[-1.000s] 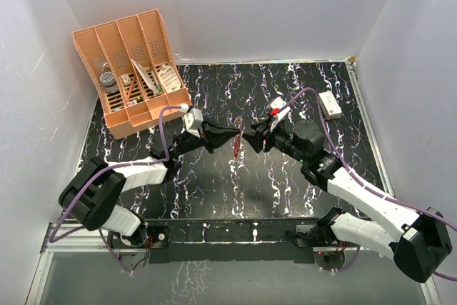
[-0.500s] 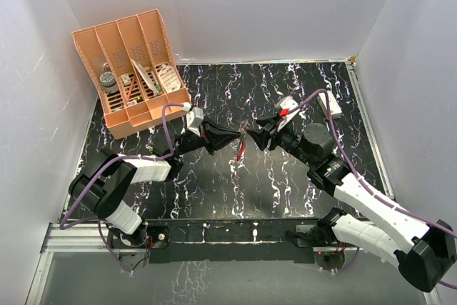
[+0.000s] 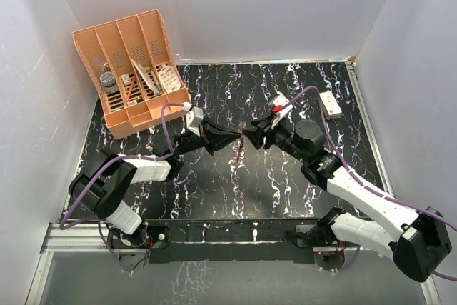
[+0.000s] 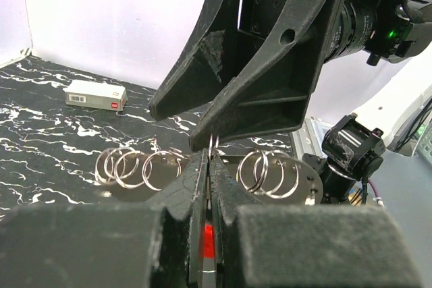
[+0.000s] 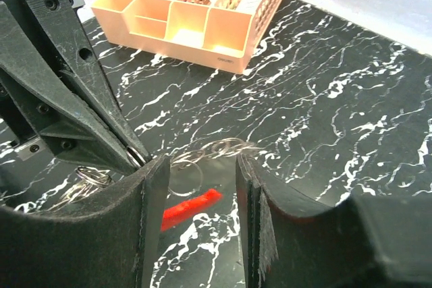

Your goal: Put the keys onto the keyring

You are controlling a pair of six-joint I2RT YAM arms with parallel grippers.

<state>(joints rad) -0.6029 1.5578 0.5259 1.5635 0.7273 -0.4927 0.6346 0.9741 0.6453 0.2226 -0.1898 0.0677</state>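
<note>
Top external: black marbled worktop [image 3: 214, 191], two arms meeting nose to nose above its middle. Item, left hand [image 3: 233, 138]: closed tight, with a thin bright sliver pinched at its tip; the sliver is too small to tell whether it is one of the keys or ring wire. Item, right hand [image 3: 251, 138]: fingers standing apart, tips just beside the left hand's. Item, keyring [image 3: 239, 149]: held up off the worktop between the two tips, red crescent hanging lowest. In the right wrist view it sits in the gap between that hand's fingers, and whether the pads press on it cannot be told. Item, keys: not made out with certainty in any view. Progress, as judged: the parts are lifted and brought together and the threading step appears to be in hand. No key is seen seated on the loop, so the joining itself remains. Surroundings: orange file organiser [image 3: 136, 69] at the far left corner, holding small items, and a small white box [image 3: 329, 104] with a red mark at far right. Both lie well apart from the work. Obstructions: none lying loose. The hands crowd each other, but the tips of both stay in view.
</note>
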